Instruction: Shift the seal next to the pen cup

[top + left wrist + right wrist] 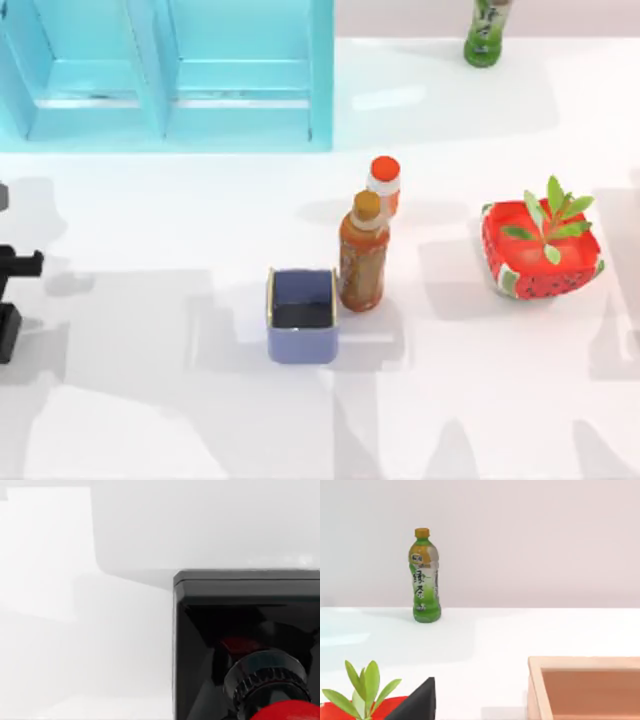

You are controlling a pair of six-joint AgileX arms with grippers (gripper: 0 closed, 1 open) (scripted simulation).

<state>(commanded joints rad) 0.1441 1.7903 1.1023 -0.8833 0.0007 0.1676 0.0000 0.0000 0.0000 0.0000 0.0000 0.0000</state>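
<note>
Left gripper [8, 290] sits at the table's far left edge; can't tell its finger state. Black blocky seal with glossy red knob [250, 655] sits close up in the left wrist view. Square periwinkle-blue pen cup [302, 315] stands mid-table, touching a brown orange-capped bottle [363, 255].

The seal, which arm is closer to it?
Left. The left gripper is at the table's left edge, close up to the seal. The right gripper is back from the plant pot on the right side.
</note>
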